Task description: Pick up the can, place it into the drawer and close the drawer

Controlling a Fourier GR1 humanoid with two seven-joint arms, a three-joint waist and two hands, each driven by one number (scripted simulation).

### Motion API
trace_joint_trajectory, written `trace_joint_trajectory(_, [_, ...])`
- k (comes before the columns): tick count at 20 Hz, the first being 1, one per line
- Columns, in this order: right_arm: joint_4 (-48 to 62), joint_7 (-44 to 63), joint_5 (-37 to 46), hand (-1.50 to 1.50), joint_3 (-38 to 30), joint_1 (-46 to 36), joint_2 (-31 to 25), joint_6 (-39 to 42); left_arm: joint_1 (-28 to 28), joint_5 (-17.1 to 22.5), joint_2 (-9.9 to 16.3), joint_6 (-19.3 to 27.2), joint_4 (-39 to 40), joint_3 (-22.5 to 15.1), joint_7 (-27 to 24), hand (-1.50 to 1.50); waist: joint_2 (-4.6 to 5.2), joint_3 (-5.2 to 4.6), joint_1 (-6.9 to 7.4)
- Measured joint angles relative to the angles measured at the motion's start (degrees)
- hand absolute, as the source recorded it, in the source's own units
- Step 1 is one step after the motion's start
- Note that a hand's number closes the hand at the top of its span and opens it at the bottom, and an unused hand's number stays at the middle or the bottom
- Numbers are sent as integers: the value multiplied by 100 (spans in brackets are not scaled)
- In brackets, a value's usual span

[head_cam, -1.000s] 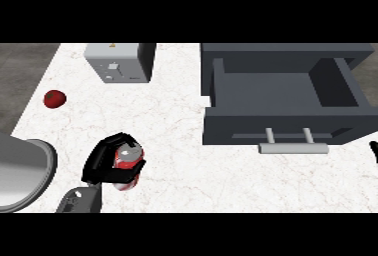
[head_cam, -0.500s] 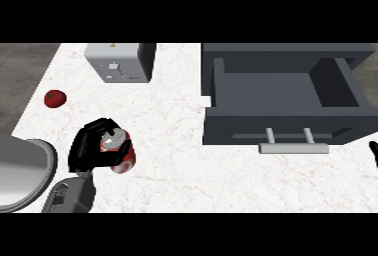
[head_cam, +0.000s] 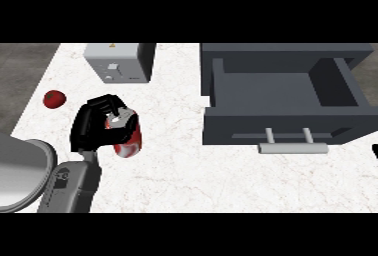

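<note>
my left hand [head_cam: 94, 125] is curled round the can [head_cam: 127, 137], which has drifted up and away from me over the last second, so it looks lifted off the table [head_cam: 221, 175]. the open drawer [head_cam: 284, 90] sits well apart to the right, so the carry across comes next. my right hand [head_cam: 374, 150] barely shows at the edge; can't tell its state.

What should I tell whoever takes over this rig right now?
Left hand: fingers curled round the can, left of the drawer, above the counter.
Right hand: only a sliver shows at the right edge.
Drawer: open, nothing inside.
Done: can grasped.
Left: carry it right, set it in the drawer, push the drawer shut by its handle.
</note>
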Motion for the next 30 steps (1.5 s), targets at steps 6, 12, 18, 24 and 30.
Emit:
trace_joint_trajectory(6, [27, -52, 96, -150, 94, -10, 35, -101, -594, -170, -128, 584, -558, -539, 832, 150, -1, 2, -7])
trace_joint_trajectory(12, [-84, 121, -224, -150, -217, -44, -122, -6, -1318, -256, -192, 1101, -930, -1092, 1850, 150, -3, 1, -21])
trace_joint_trajectory(18, [-104, 148, -168, -150, -216, -59, -102, 37, -2394, -334, -207, 1866, -487, -1634, 2233, 150, 6, 0, -55])
trace_joint_trajectory(24, [24, 82, -247, -150, -347, -103, -131, 112, -3664, -140, -211, 2377, 340, -1785, 2441, 150, 15, 2, -94])
trace_joint_trajectory(30, [159, 73, -219, -150, -350, -233, -169, 119, -4729, 170, -212, 2793, 1274, -1916, 2520, 150, 23, 4, -121])
